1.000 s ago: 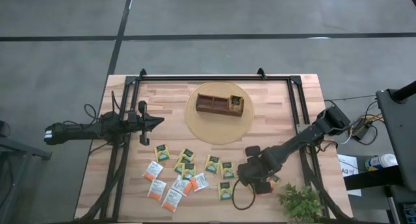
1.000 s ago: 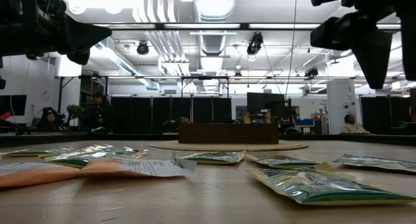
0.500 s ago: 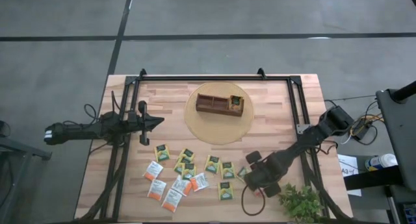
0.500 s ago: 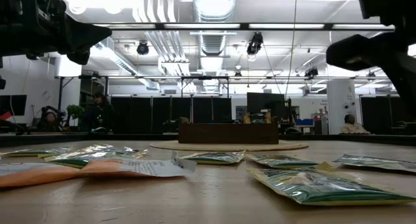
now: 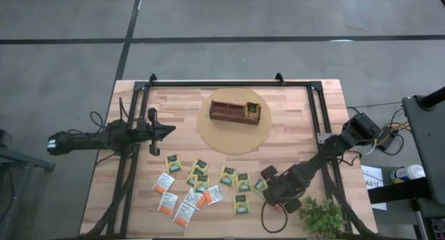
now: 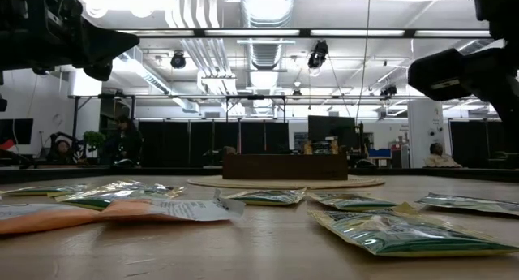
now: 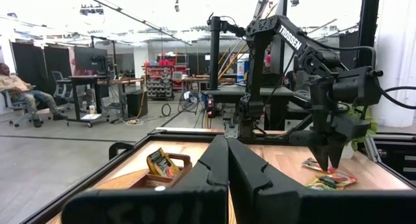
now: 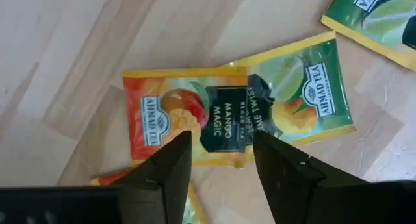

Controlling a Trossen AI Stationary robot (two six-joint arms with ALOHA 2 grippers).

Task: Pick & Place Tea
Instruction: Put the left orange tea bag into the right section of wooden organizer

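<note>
Surface: pale wood planks (image 5: 292,139), with a round mat under the wooden tray (image 5: 235,111).
Tea: packets (image 5: 201,184) scattered on the near side of the tray; one green packet (image 5: 252,108) lies in the tray's right compartment.
Right gripper (image 8: 218,162): near-right of the tray, fingers parted above an orange mango packet (image 8: 185,113) that overlaps a yellow-green packet (image 8: 302,94), holding nothing.
Left gripper (image 5: 167,130): left of the tray, fingers pressed together, empty.
Plant (image 5: 321,218): at the surface's near-right corner.

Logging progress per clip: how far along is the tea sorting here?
Early. One tea packet already sits in the wooden tray. The right gripper, open, hovers over an orange mango packet. Left gripper waits shut. Many packets remain on the table.
</note>
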